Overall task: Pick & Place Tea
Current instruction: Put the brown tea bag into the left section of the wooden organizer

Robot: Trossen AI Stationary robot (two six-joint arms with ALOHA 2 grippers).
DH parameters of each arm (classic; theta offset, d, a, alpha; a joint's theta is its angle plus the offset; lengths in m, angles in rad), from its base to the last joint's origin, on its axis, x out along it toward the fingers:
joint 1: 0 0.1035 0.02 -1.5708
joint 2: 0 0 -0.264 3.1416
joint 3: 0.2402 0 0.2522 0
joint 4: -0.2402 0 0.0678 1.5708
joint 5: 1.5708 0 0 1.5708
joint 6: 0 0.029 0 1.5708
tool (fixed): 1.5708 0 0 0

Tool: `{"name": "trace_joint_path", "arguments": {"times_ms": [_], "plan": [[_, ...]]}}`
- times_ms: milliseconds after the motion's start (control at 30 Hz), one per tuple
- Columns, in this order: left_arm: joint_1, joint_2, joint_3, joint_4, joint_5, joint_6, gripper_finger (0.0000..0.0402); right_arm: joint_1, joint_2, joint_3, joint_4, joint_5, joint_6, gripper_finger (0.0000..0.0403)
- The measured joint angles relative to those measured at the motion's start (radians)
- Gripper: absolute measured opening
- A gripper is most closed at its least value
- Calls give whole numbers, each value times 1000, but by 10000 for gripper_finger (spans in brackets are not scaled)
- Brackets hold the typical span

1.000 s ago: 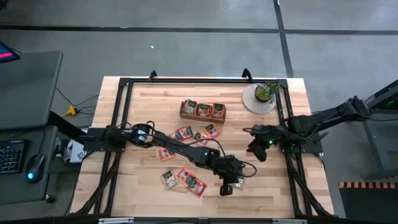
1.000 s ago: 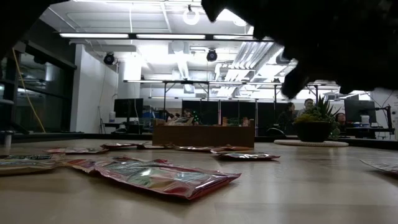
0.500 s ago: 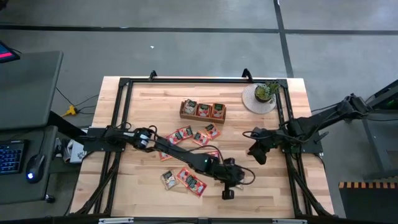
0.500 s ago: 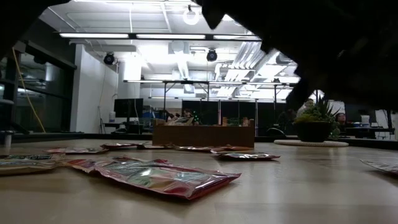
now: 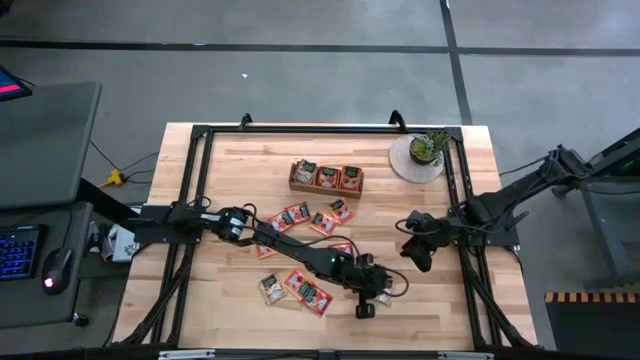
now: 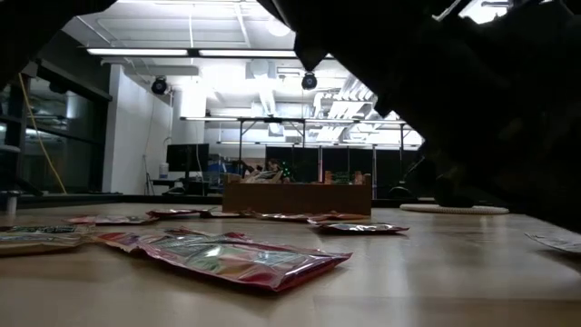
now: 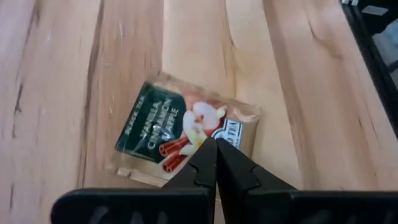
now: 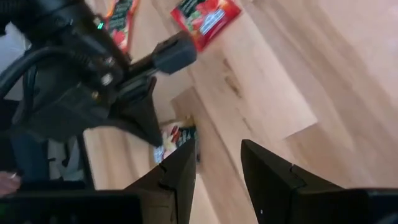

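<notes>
- Sachets [image 5: 300,288]: a small cluster lies at about 7 o'clock on the table [image 5: 240,160], with more scattered near the centre. The wooden tray [image 5: 326,177] sits at 12 o'clock and already carries some sachets.
- Left gripper [image 7: 216,149]: it reaches out to about 5 o'clock on the table, fingers closed tip to tip over one edge of a cinnamon-apple sachet [image 7: 180,134] that lies flat on the wood. The tips came down already shut, so no foil is pinched between them; the sachet looks still flat on the boards.
- Doing it well: in my judgement the left tips only steady the sachet for the right gripper to pick. The sachet is thin and slick, so the right tips should bite a corner or edge, then rise straight before swinging toward the tray at 12 o'clock. A sideways drag would probably only slide it.
- Right gripper [image 8: 217,162]: it hangs at about 3 o'clock, fingers partly apart and empty, pointing toward the left arm; it should come in to the sachet by the left gripper and close on it.
- Potted plant [image 5: 428,148]: at 1 o'clock, not involved.
</notes>
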State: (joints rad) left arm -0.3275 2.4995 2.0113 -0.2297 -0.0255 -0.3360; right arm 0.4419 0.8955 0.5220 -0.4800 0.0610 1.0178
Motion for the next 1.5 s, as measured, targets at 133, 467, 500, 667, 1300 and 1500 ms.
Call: {"name": "trace_joint_path", "arguments": {"times_ms": [133,467,500,667,1300,1500], "plan": [[0,27,5,-6,16,-6,0,42,0,0,-1,7,54,124],[-6,59,6,-60,13,-11,0,117,121,0,77,32,165,124],[-6,59,7,-77,10,-10,0,122,143,0,92,31,171,124],[-14,56,6,-136,0,60,0,135,259,0,153,3,172,124],[-20,56,6,-144,-45,122,0,135,544,0,431,-105,198,247],[-20,56,6,-143,-46,125,0,134,608,2,540,-117,206,256]]}}
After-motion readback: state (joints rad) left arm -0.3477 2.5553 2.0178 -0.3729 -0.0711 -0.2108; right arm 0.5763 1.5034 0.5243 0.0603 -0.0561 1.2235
